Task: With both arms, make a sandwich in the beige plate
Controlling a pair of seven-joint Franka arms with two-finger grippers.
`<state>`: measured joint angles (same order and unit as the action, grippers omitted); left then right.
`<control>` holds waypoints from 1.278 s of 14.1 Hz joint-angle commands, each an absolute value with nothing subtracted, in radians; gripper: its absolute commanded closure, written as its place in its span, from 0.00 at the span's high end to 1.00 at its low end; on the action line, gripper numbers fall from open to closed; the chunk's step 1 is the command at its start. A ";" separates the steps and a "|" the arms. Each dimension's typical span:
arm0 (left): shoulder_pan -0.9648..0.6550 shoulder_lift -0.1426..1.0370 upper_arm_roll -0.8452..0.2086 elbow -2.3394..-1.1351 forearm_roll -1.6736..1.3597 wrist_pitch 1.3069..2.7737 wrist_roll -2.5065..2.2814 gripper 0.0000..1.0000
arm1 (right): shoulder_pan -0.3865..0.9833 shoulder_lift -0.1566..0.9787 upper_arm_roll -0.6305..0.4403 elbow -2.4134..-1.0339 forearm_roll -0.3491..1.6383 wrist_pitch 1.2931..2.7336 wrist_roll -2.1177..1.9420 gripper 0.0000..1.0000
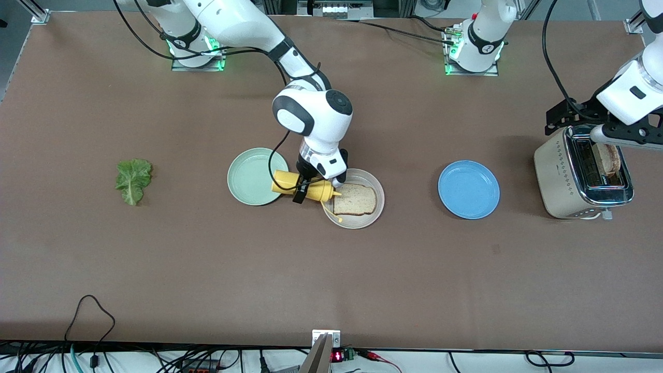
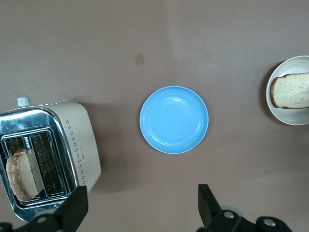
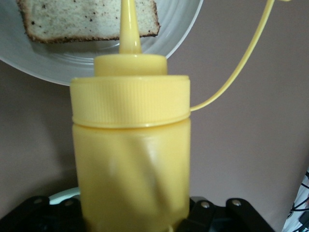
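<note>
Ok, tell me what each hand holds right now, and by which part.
The right hand grips the yellow bottle around its body, nozzle over the beige plate. The left hand, open above the toaster, holds nothing.

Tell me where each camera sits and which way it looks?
Front view: high across the table, facing both arms' bases; the right gripper holds the yellow bottle beside the beige plate.
Left wrist view: looks down on the blue plate and toaster; the open left gripper shows.
Right wrist view: looks along the yellow bottle at the toast; gripper base shows.
Both wrist views share the toast slice.
</note>
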<state>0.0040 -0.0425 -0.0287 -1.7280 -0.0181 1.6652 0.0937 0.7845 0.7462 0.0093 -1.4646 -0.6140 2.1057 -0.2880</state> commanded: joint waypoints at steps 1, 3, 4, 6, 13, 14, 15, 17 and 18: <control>0.008 -0.041 -0.035 -1.700 -0.037 1.644 0.092 1.00 | 0.802 0.753 -0.005 -1.431 -0.634 2.075 -0.276 0.34; 0.006 -0.041 -0.038 -1.697 -0.035 1.644 0.094 1.00 | 0.801 0.752 -0.005 -1.431 -0.634 2.075 -0.276 0.36; 0.005 -0.041 -0.041 -1.695 -0.035 1.644 0.092 1.00 | 0.796 0.746 -0.003 -1.430 -0.629 2.077 -0.276 0.37; 0.005 -0.041 -0.040 -1.695 -0.035 1.644 0.094 1.00 | 0.788 0.741 -0.003 -1.431 -0.623 2.077 -0.269 0.37; 0.005 -0.041 -0.041 -1.695 -0.035 1.638 0.089 1.00 | 0.692 0.528 0.005 -1.541 -0.462 2.080 -0.418 0.35; 0.003 -0.043 -0.041 -1.695 -0.035 1.631 0.087 1.00 | 0.669 0.490 0.005 -1.564 -0.410 2.082 -0.475 0.35; 0.003 -0.041 -0.041 -1.692 -0.035 1.622 0.090 1.00 | 0.638 0.445 0.005 -1.592 -0.355 2.086 -0.538 0.35; 0.000 -0.031 -0.041 -1.675 -0.035 1.620 0.092 1.00 | 0.580 0.370 0.006 -1.641 -0.249 2.097 -0.651 0.35; -0.003 -0.032 -0.041 -1.674 -0.035 1.620 0.087 1.00 | 0.553 0.339 0.006 -1.666 -0.177 2.109 -0.710 0.35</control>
<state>0.0008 -0.0425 -0.0393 -1.7077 -0.0199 1.6458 0.0929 0.6073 0.4452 -0.0099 -1.5644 -0.2736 2.0868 -0.6095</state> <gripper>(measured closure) 0.000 0.595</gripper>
